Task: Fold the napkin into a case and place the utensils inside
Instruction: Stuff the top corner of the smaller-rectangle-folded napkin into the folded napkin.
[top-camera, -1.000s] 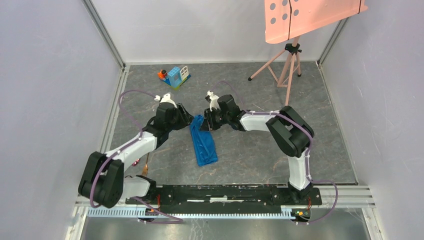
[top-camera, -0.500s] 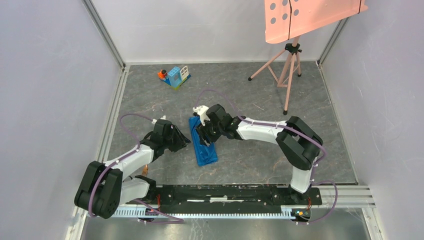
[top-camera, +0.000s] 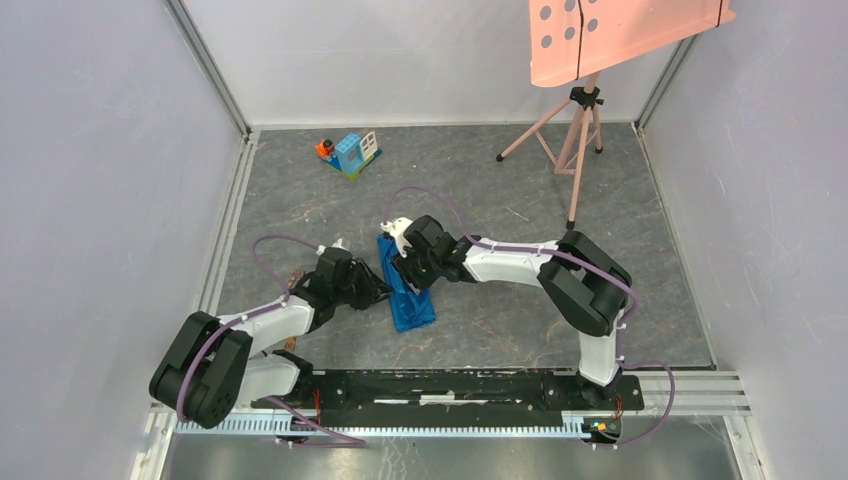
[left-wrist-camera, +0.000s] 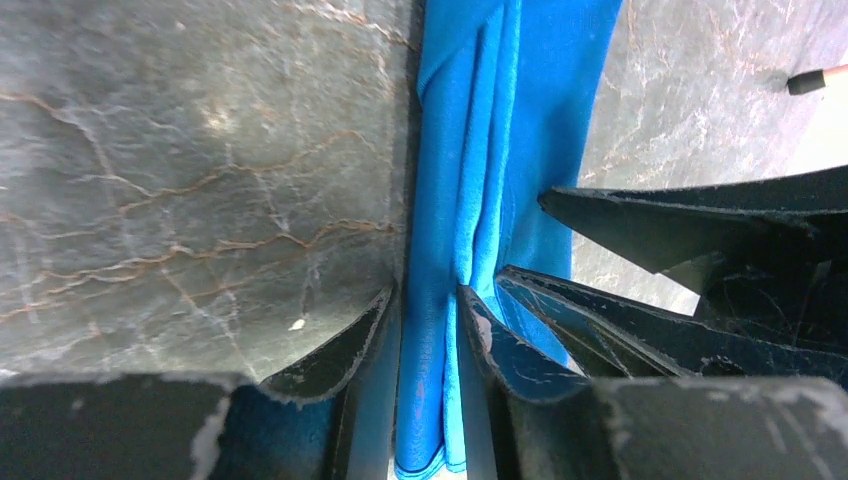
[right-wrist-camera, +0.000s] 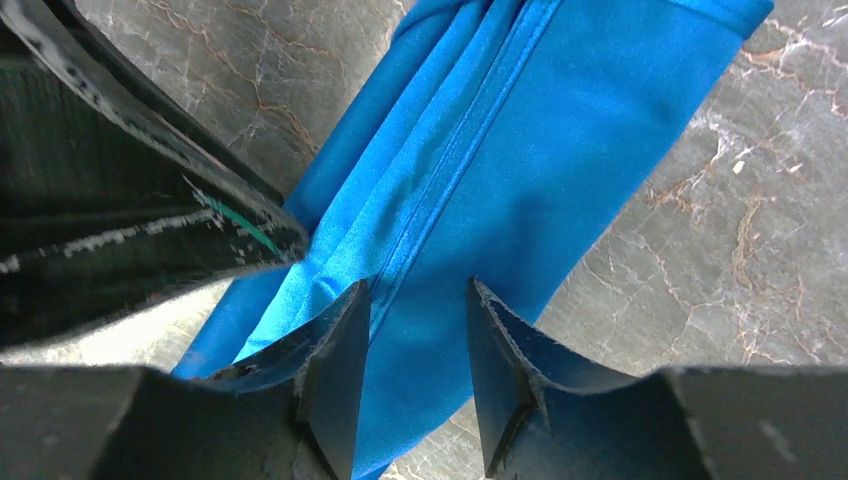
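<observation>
Napkin: we count one (top-camera: 412, 308), folded into a narrow blue strip, lying flat on the table (top-camera: 500, 200) between the two arms.
Left gripper: it (left-wrist-camera: 430, 300) sits at the strip's left edge, its two fingers (left-wrist-camera: 365, 340) narrowly parted astride a raised fold; we cannot tell whether the fold is pinched.
Right gripper: it (right-wrist-camera: 418, 300) is over the strip, jaws apart, holding nothing.
Elsewhere: one toy block house (top-camera: 352, 153) and one pink tripod stand (top-camera: 575, 140), well apart from the napkin.
</observation>
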